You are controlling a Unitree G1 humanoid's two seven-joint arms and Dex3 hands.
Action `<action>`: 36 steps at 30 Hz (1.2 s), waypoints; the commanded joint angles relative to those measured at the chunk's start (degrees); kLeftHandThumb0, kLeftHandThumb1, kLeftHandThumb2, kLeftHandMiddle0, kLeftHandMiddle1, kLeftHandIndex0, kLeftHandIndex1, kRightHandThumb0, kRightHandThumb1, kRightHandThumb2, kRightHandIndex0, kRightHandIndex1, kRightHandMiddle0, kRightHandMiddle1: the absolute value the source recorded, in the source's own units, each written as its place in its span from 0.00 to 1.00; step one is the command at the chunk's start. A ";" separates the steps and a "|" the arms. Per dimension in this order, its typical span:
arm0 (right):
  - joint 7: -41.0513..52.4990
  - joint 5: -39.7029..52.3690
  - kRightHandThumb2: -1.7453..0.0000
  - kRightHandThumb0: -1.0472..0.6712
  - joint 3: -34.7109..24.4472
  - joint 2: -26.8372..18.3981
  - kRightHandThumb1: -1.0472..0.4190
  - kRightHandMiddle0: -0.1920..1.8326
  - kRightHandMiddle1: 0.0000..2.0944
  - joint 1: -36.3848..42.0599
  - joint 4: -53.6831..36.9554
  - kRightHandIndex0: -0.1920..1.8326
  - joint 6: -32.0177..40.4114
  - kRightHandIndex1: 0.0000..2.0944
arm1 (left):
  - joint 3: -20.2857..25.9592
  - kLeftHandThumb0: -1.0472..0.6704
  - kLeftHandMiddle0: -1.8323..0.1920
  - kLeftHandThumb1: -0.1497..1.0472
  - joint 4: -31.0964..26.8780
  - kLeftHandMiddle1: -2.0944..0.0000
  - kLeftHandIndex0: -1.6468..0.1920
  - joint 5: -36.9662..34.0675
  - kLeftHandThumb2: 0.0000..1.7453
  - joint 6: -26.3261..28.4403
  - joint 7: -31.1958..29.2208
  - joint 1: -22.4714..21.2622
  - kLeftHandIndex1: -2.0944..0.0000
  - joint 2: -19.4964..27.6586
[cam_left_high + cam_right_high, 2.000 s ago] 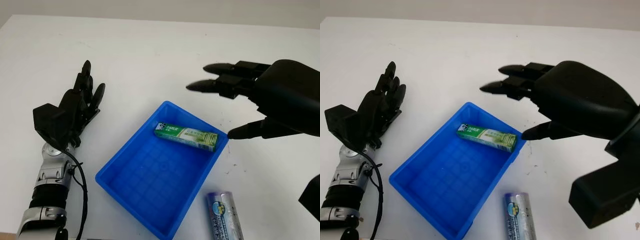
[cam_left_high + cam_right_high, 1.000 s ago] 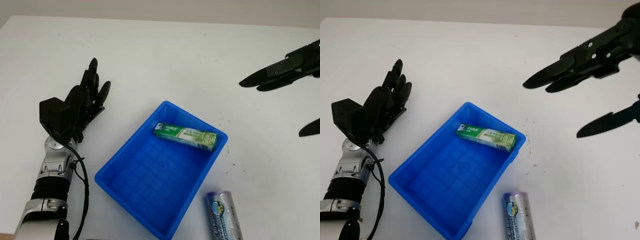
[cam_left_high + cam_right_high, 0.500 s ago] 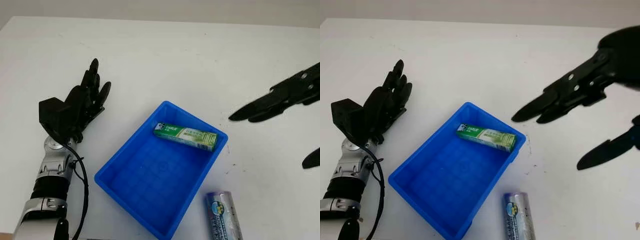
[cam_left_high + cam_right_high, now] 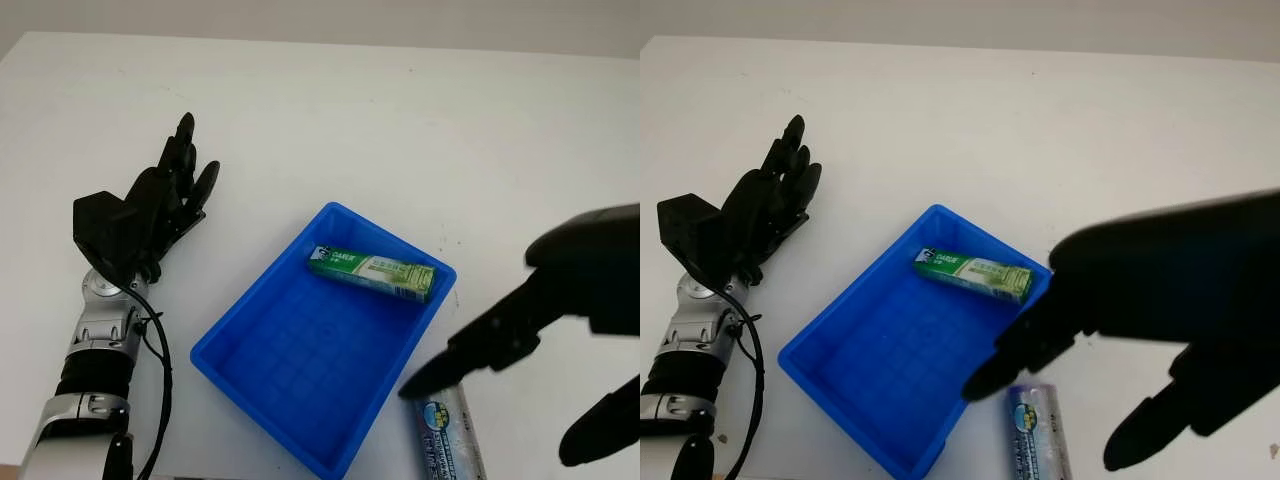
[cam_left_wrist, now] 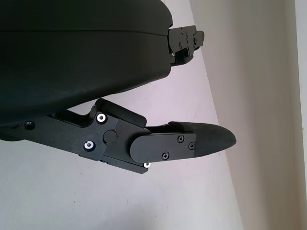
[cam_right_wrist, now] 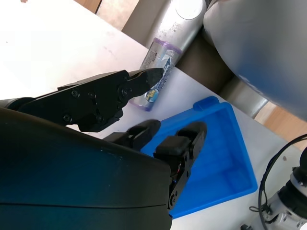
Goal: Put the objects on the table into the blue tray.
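I see my right hand [image 4: 545, 330] open and holding nothing, its fingers [image 6: 180, 148] hanging over the silver cylindrical tube [image 4: 445, 435] that lies on the white tabletop [image 4: 400, 120] just off the blue tray's [image 4: 250, 345] 5 o'clock corner. The green box [image 4: 372, 272] lies inside the tray against its 1 o'clock wall. My left hand [image 4: 150, 215] is open with nothing in it, out at the tray's 10 o'clock, well apart from it.
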 commanded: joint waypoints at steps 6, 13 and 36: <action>-1.08 1.43 0.97 0.57 0.49 -0.93 0.12 0.50 0.15 -1.75 -1.45 0.51 -2.26 0.27 | 0.12 0.21 0.99 1.00 0.74 0.97 0.97 -0.40 0.25 -0.21 -0.80 -2.24 0.97 0.52; -3.04 0.80 0.97 0.61 0.08 0.63 0.08 0.41 0.34 -0.65 -3.86 0.35 -2.23 0.60 | 0.22 0.21 0.99 1.00 1.32 0.97 0.97 -0.42 0.25 -0.46 -1.20 -2.76 0.97 0.88; -0.62 -5.58 0.97 0.59 13.60 -1.58 0.08 0.39 0.01 -3.15 -6.83 0.29 -5.10 0.04 | 0.43 0.21 0.98 1.00 2.26 0.97 0.96 -0.41 0.25 -0.78 -1.56 -3.07 0.97 1.56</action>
